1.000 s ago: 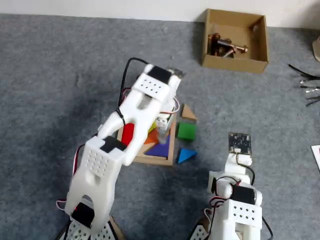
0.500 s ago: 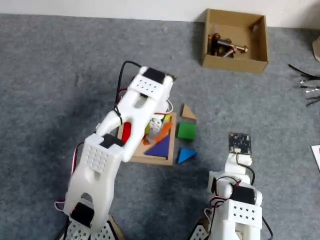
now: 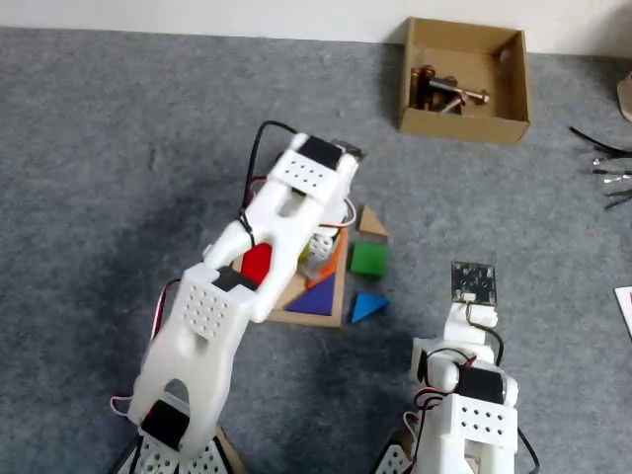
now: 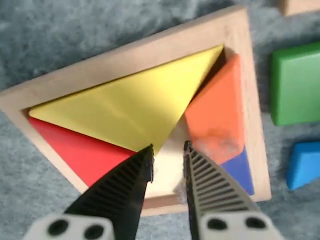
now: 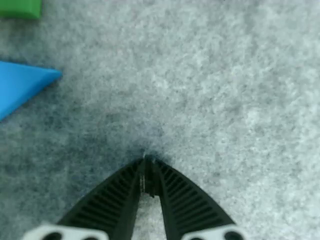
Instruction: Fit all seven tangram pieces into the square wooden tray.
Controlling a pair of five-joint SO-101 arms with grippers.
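Tray work at mid-table: my left gripper (image 4: 167, 150) hangs over the square wooden tray (image 4: 150, 42), jaws parted by a narrow crack and holding nothing. Its tips sit above a bare patch of tray floor where the yellow triangle (image 4: 130, 107), red piece (image 4: 80, 150) and orange piece (image 4: 217, 117) meet. A violet-blue piece (image 4: 240, 170) fills the tray corner beside the orange one. Outside the tray, along its edge facing my right arm, lie the green piece (image 4: 296, 90), blue triangle (image 4: 305, 165) and tan triangle (image 3: 372, 221). My right gripper (image 5: 148, 165) is pressed closed on nothing over the grey mat (image 5: 225, 75), near the blue triangle. A cardboard box (image 3: 459, 126) sits at the table's far edge.
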